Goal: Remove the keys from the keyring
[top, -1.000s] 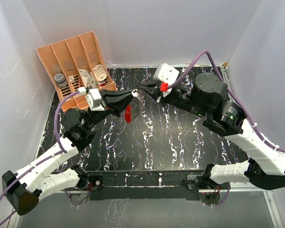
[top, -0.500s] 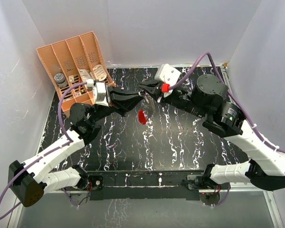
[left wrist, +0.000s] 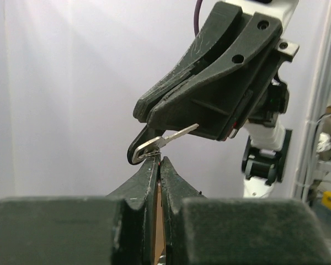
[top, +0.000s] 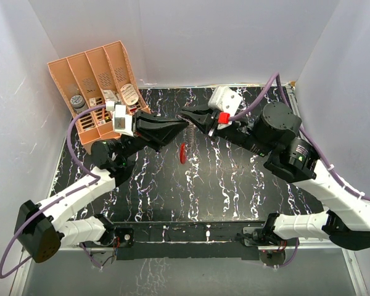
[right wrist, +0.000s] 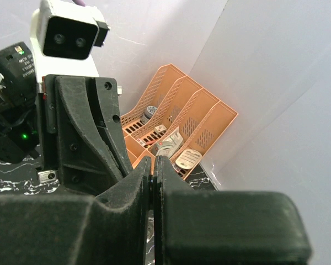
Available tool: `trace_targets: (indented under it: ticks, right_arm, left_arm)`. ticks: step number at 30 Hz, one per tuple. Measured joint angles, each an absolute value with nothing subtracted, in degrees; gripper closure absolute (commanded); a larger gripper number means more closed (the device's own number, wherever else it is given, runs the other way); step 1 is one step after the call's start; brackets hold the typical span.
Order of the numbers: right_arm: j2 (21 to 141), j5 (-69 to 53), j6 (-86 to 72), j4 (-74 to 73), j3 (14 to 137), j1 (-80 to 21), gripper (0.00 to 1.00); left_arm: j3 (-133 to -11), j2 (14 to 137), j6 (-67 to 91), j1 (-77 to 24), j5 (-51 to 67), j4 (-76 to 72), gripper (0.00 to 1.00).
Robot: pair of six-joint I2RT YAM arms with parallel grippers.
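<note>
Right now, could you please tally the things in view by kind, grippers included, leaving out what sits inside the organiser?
Grippers: 2, the left gripper and the right gripper
Key: 1
Keyring with red tag: 1
Peach organiser: 1
Total: 5

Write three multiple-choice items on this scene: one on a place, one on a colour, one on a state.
1. Where does the organiser stand?
A. far left corner
B. near right corner
C. dead centre

2. What colour is the hanging tag?
A. blue
B. red
C. green

3. The right hand is:
A. wide open
B. out of view
C. shut on the key

Answers:
1 A: the top view shows it at the far left.
2 B: it is plainly red in the top view.
3 C: the left wrist view shows the key pinched in it.
</note>
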State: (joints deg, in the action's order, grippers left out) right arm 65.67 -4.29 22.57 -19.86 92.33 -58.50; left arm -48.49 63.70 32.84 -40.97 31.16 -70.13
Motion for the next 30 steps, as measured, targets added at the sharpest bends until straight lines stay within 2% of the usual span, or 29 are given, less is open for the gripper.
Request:
trace_targets:
  ticks: [10,30]
  right_arm:
    - [65.47,-2.7,23.9,-17.58,90.89,-58.39,0.82]
    - [63.86,-2.04,27.29,-11.33,89.06,-58.39,0.74]
  left_arm:
    - [-48.21,72.38,48.93,-41.06,30.87,-85.86,1.0]
    - [-47.66,74.26,54.65,-42.26,29.93,-89.91,1.0]
